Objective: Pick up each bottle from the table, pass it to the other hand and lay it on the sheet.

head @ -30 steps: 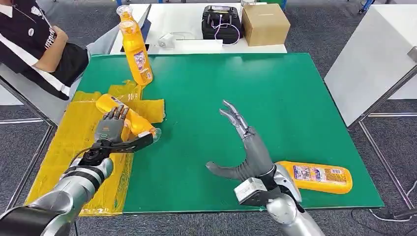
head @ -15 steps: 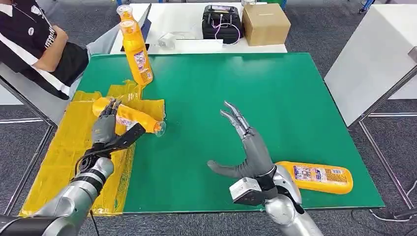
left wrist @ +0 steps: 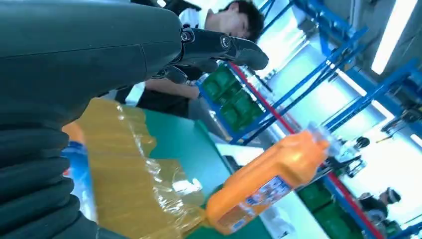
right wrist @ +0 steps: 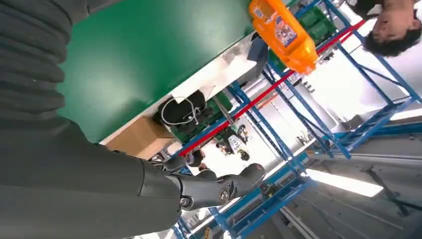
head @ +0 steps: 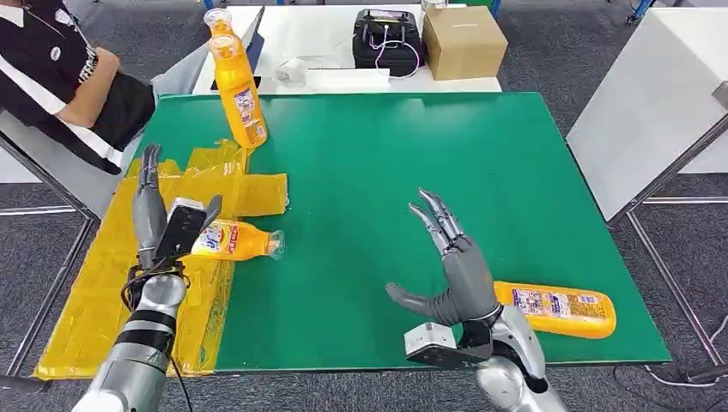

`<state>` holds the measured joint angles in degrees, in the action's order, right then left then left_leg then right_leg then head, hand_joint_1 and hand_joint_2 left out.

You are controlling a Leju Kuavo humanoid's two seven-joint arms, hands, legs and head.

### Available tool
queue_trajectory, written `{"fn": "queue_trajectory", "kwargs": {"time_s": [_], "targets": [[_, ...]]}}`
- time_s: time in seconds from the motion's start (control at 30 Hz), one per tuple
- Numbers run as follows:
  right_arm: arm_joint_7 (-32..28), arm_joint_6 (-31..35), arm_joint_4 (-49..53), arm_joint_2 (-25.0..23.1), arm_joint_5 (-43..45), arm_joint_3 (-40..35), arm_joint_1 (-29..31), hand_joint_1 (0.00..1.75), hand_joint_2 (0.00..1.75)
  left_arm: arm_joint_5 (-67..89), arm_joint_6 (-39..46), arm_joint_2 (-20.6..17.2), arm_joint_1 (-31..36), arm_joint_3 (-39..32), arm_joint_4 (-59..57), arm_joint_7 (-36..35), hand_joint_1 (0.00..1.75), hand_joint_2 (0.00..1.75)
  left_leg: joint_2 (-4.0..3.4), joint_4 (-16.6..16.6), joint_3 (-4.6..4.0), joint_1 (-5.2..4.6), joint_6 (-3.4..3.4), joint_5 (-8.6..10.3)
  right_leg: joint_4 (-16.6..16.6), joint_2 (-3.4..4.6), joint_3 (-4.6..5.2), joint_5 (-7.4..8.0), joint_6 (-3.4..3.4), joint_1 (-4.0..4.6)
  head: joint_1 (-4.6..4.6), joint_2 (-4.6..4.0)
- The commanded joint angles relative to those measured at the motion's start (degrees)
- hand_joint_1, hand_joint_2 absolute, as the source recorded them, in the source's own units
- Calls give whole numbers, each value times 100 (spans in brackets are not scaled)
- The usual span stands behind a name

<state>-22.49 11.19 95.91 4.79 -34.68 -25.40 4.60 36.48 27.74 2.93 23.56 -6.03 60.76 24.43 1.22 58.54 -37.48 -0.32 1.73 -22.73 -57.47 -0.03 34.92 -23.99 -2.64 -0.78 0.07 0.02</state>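
Sideways — orange bottle, clear cap.

A robot test lab or workshop floor: grey carpet underfoot, a desk topped in green, blue steel racking with green crates and strip lights overhead, a white bench carrying a cardboard box and cabled black case.
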Motion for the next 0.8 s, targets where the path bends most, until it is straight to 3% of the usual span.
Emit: {"fn": "queue_trajectory", "kwargs": {"time_s": [0.03,0.13,0.3,0.4,0.43,0.57,0.7,0.8], "targets": [[412,30,163,801,-951,335,-461,0,175,-1322,-685,343,-858,43,1785,300,0,175,-3,0,18,9,-5,-10,11,-4,-26,-7,4,9,-2,0],[669,-27,317,1366,-1470,787,-1058,0,175,-1808,-1077,447,-1407,210,2306,303,0,175,11,-6,28,4,-1,-12,18,-17,-39,-13,-1,5,-2,0],[935,-422,934,2554,-1239,1907,-2449,0,175,-2552,-1671,533,-1800,501,2516,441,0,175,39,3,23,1,5,-23,26,-42,-51,-27,-4,4,0,0],[853,-499,1075,2539,-1197,2078,-2588,0,175,-2579,-1656,518,-1805,539,2513,452,0,175,38,6,14,-14,22,-32,24,-40,-38,-27,-6,-6,0,0],[1103,-657,1194,2572,-1063,2281,-2835,0,175,-2787,-1960,530,-1947,658,2650,539,0,175,20,4,9,-17,25,-33,23,-21,-28,-21,-6,-9,0,0],[1051,-873,1790,2953,-545,3188,-3924,0,175,-2831,-2101,476,-2173,1052,2904,562,0,175,25,10,20,-18,27,-53,20,-35,-40,-36,-8,-10,-4,0],[868,-1345,1481,2660,-274,3845,-3768,0,175,-2796,-2046,460,-2156,1205,2982,615,0,175,17,6,17,-23,32,-45,27,-20,-34,-30,-20,-13,-2,0],[759,-1643,1174,2220,-740,4147,-3502,0,175,-2704,-1977,461,-2228,1366,3139,645,0,175,-5,1,24,-19,32,-48,35,-1,-37,-21,-19,-9,-4,0]]}}
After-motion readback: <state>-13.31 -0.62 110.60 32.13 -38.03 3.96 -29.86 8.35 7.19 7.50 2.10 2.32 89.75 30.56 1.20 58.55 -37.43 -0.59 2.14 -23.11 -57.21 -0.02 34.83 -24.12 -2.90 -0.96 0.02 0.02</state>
